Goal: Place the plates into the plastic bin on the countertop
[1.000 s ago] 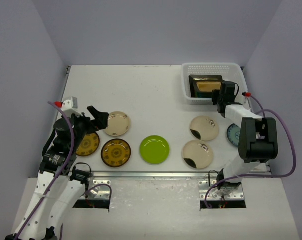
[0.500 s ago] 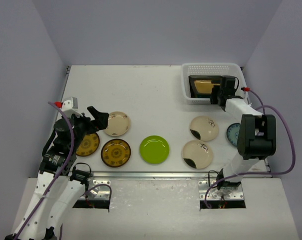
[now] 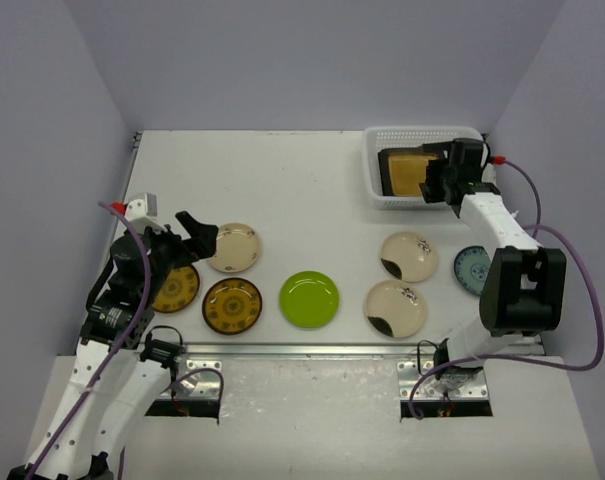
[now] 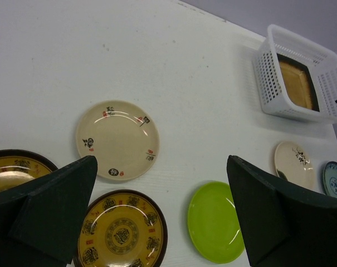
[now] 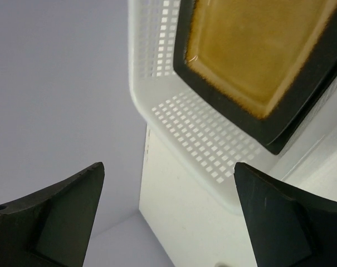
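The plastic bin (image 3: 419,135) stands at the countertop's (image 3: 312,200) far right, and a square amber plate with a dark rim (image 3: 407,172) lies in it. My right gripper (image 3: 434,182) hovers over the bin's near right side, open and empty. In the right wrist view, its open gripper (image 5: 169,167) has the amber plate (image 5: 257,50) and the bin wall (image 5: 201,133) beyond it. My left gripper (image 3: 197,235) is open above the left plates: a cream one (image 3: 233,247) and two brown-gold ones (image 3: 232,305) (image 3: 175,288). A lime green plate (image 3: 309,299) lies at the middle front.
Two cream plates with dark blotches (image 3: 409,256) (image 3: 396,308) and a blue-white plate (image 3: 472,268) lie in front of the bin, beside the right arm. A metal rail (image 3: 302,350) runs along the front edge. Purple walls close in three sides.
My right gripper has opened and let go of the amber plate, which now lies flatter in the bin. The right wrist shifted slightly toward the back. The left arm stayed still.
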Action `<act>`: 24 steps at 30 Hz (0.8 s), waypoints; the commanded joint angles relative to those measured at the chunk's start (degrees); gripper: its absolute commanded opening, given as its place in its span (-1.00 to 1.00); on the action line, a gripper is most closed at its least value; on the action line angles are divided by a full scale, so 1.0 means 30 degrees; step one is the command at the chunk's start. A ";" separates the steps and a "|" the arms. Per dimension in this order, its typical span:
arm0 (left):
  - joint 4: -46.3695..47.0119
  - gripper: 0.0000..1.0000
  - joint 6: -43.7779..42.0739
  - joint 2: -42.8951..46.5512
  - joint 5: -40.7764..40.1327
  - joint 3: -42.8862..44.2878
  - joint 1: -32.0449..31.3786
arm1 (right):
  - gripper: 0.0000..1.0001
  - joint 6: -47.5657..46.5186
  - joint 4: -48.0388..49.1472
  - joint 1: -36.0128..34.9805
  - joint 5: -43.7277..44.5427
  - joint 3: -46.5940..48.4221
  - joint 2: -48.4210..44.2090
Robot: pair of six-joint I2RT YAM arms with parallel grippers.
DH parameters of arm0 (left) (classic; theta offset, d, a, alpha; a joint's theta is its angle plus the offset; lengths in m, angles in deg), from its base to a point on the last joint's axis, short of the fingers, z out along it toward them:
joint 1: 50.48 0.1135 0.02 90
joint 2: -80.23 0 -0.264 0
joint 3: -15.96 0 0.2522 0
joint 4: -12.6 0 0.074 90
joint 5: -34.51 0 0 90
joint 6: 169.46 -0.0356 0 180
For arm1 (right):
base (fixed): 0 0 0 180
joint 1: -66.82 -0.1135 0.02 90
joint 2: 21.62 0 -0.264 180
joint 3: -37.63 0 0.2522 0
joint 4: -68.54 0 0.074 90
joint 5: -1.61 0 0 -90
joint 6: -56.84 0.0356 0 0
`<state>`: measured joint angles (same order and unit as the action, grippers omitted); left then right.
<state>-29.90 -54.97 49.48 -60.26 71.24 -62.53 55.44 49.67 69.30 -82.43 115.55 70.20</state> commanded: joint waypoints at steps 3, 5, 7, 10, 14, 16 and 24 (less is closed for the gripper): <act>0.0670 1.00 0.0155 -0.1491 0.0662 0.0247 -0.0201 | 0.97 -0.4648 0.1665 -0.0490 -0.4625 0.0682 -0.2791; 0.0621 1.00 0.0480 -0.2578 0.2105 0.0560 -0.0201 | 0.98 -0.7443 0.1529 -0.0921 -0.8025 0.1101 -0.3122; 0.1625 1.00 0.1259 -0.3898 0.4754 0.0431 -0.0201 | 0.98 -1.0431 -0.0312 -0.1677 -1.0712 0.1381 -0.3651; 0.4530 1.00 0.2757 -0.6146 0.9222 -0.0283 -0.0310 | 0.98 -1.3963 -0.2338 -0.2990 -1.1394 -0.0400 -0.6058; 0.7830 1.00 0.4070 -0.9372 0.9644 -0.0062 -0.2251 | 0.98 -1.4883 -0.2292 -0.3200 -1.0257 -0.5035 -1.0573; 0.9895 1.00 0.5116 -1.2458 0.8675 0.0888 -0.4057 | 0.98 -1.5865 -0.3637 -0.3200 -0.8986 -0.6329 -1.2736; 1.2870 0.99 0.6661 -2.3452 0.8565 0.7798 -0.8615 | 0.98 -1.7359 -0.9502 -0.3191 -0.6653 -0.7022 -1.8056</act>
<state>-0.08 -38.06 -9.72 -36.06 83.48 -83.09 8.56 29.59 59.55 -106.14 93.26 21.59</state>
